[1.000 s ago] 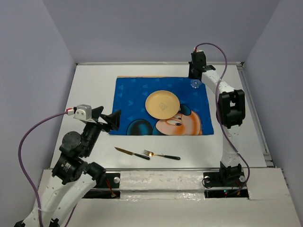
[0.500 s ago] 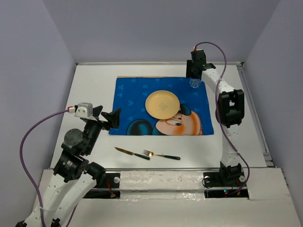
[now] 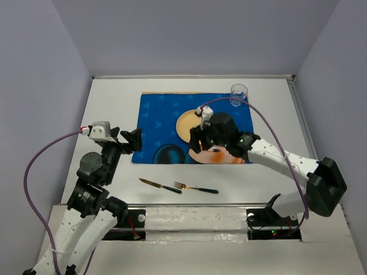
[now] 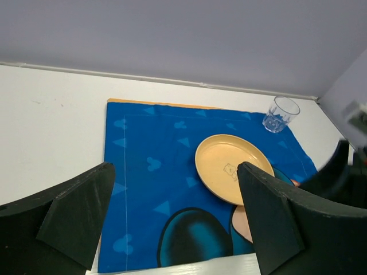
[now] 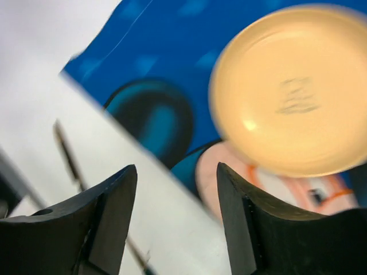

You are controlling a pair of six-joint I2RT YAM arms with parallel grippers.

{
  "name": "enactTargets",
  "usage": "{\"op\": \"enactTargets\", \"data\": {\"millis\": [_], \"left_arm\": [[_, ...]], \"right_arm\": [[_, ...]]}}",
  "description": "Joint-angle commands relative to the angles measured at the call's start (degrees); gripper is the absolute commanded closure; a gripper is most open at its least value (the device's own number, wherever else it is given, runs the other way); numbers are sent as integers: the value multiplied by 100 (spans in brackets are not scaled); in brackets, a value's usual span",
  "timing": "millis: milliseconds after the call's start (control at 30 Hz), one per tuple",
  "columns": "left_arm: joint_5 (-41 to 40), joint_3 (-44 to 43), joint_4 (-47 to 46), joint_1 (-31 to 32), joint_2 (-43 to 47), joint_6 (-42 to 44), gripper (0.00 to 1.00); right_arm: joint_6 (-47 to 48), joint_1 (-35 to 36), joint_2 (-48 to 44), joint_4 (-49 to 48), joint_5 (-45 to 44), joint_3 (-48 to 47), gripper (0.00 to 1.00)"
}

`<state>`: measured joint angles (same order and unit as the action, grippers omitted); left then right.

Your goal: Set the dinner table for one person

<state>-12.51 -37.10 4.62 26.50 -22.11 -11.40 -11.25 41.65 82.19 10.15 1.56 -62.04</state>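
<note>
The thin knife (image 3: 160, 185) and fork (image 3: 196, 187) lie flat on the white table (image 3: 114, 109) just before the mat (image 3: 157, 114), light, stiff and slippery (pinch the dark handles, I judge), while the left gripper (image 4: 175, 200) and right gripper (image 5: 175, 195) hang with jaws apart, empty.

My left gripper (image 4: 175, 171), jaws spread wide, over the dinner table (image 4: 51, 114): blue mat (image 4: 149, 172) bearing a yellow plate (image 4: 229, 166) right of centre; a clear glass (image 4: 281, 114) upright at the mat's far right corner.

Right arm (image 3: 275, 158) covers part of the plate (image 3: 184, 124).
</note>
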Motion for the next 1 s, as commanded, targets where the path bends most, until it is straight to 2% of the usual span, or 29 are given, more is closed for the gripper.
{"op": "enactTargets", "data": {"millis": [0, 267, 433, 533, 633, 900, 967], "left_arm": [[-102, -8, -163, -83, -109, 6, 1], [-111, 10, -190, -250, -153, 59, 1], [117, 1, -216, -540, -303, 32, 1], [188, 10, -234, -593, -382, 32, 1], [240, 1, -225, -585, -470, 41, 1], [311, 1, -234, -602, -443, 41, 1], [328, 1, -234, -594, -417, 50, 1]], "right_arm": [[62, 151, -667, -33, 1116, 1008, 31], [-563, 905, -1056, 558, 829, 1976, 28], [-651, 1432, -652, 866, 477, 1924, 29], [-581, 1670, -415, 857, 652, 1845, 30], [-607, 1891, -126, 1058, 277, 1669, 31], [-756, 2066, 543, 1305, -77, 1406, 47], [-730, 2119, 674, 1393, -130, 1335, 58]]}}
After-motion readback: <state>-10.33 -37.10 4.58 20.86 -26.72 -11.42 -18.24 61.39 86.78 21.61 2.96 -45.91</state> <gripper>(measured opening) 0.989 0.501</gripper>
